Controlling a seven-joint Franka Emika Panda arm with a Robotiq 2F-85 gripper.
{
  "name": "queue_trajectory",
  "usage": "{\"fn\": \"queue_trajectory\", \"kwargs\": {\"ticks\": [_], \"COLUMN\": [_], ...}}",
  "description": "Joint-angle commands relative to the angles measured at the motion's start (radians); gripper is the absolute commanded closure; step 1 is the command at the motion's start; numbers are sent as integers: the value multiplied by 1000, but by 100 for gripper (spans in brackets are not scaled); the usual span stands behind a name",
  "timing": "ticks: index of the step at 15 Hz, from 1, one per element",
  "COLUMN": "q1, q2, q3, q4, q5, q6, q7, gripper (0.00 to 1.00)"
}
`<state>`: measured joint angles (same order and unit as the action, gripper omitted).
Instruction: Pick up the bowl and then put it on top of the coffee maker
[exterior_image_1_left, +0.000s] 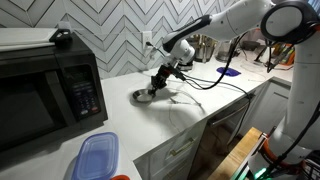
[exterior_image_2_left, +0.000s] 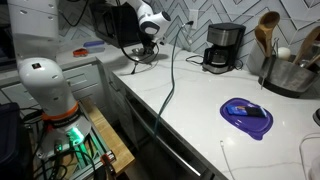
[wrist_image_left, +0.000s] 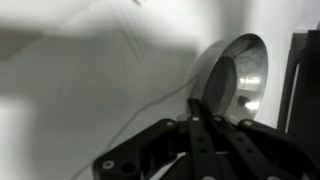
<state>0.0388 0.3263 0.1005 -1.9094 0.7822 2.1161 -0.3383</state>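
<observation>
Gripper (wrist_image_left: 199, 102) looks pinched on the near rim of the small shiny round silver metal bowl (wrist_image_left: 240, 75), a rim grip since it's shallow. Bowl sits on white countertop (exterior_image_1_left: 140, 125) near large black microwave (exterior_image_1_left: 45, 95); small black boxy coffee maker (exterior_image_2_left: 224, 45) stands well apart.

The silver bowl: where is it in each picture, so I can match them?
Exterior view: the bowl lies on the white counter, mid-picture, right under the gripper.
Exterior view: far up the counter below the gripper, too small to make out.
Wrist view: the bowl sits upper right, just past the gripper.
Shared landmark: the gripper.
</observation>
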Motion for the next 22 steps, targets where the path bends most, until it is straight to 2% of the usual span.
{"fn": "queue_trajectory", "kwargs": {"ticks": [1,6,11,17,22], "q1": [-22,-42,-93,-184,-266], "q2": [-64,-212,-394,-532,-554], "q3": [7,-35,-127,-238,-325], "q4": [-2,12,23,38,57], "q5": [-1,-23,-57,-125,-129], "q6": [-118,-325,-469,-432,-341], "q7": [27,124,309,501,577], "gripper": [100,100,100,100,100]}}
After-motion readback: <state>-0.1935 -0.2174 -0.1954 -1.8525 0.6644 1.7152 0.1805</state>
